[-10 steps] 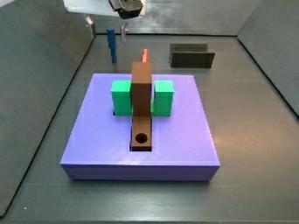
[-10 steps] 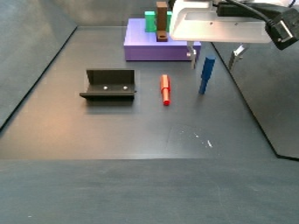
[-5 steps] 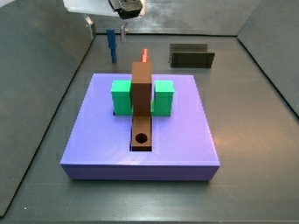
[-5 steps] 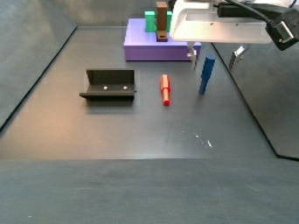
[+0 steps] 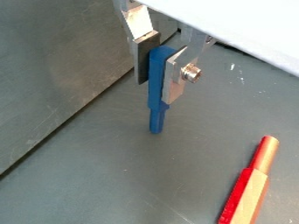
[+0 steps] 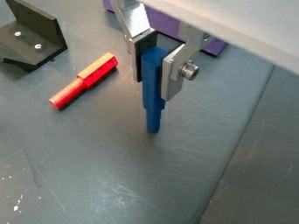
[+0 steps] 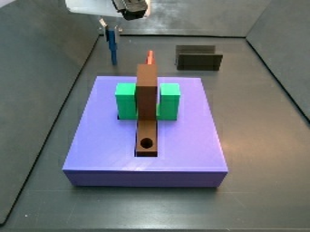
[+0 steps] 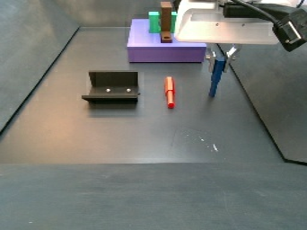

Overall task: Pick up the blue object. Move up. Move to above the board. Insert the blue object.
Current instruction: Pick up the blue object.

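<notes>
The blue object (image 5: 156, 96) is a thin upright rod, and my gripper (image 5: 158, 74) is shut on its upper half, with the silver fingers (image 5: 176, 77) pressed on both sides. Its lower tip is at or just above the grey floor. Both also show in a wrist view: rod (image 6: 153, 101), gripper (image 6: 158, 66). In the side views the rod (image 7: 111, 47) (image 8: 216, 79) hangs under the gripper (image 7: 111, 32) (image 8: 217, 56), beside the far corner of the purple slab. The brown board (image 7: 147, 100) lies on the slab, with its dark hole (image 7: 148, 143) at the end far from the gripper.
The purple slab (image 7: 182, 136) (image 8: 150, 49) carries two green blocks (image 7: 126, 101) flanking the board. A thin red peg (image 8: 170, 91) (image 6: 82, 79) (image 5: 247, 188) lies on the floor near the rod. The dark fixture (image 8: 110, 86) (image 7: 198, 59) stands beyond it. A grey wall runs close beside the gripper.
The fingers stood apart on either side of the blue rod; now they are closed on it. The rod has shifted slightly sideways with them.
</notes>
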Tool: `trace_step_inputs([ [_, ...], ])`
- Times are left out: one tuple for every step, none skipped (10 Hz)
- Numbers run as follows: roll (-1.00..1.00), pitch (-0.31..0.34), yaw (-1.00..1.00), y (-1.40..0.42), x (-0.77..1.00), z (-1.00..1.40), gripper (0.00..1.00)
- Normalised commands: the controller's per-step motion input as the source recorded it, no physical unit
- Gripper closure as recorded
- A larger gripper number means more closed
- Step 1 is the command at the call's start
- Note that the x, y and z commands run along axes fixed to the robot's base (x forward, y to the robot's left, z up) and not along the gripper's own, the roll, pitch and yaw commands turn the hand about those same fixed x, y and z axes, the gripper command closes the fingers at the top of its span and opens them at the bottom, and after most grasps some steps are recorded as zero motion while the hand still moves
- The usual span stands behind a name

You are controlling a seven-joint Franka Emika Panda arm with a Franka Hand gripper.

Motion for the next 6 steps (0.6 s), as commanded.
trace_step_inputs([
  [0.00,0.000,0.00,0.00,0.00,0.00,1.00],
  [0.00,0.000,0.00,0.00,0.00,0.00,1.00],
  [0.00,0.000,0.00,0.00,0.00,0.00,1.00],
  [0.00,0.000,0.00,0.00,0.00,0.00,1.00],
  [0.00,0.000,0.00,0.00,0.00,0.00,1.00],
  [0.00,0.000,0.00,0.00,0.00,0.00,1.00],
])
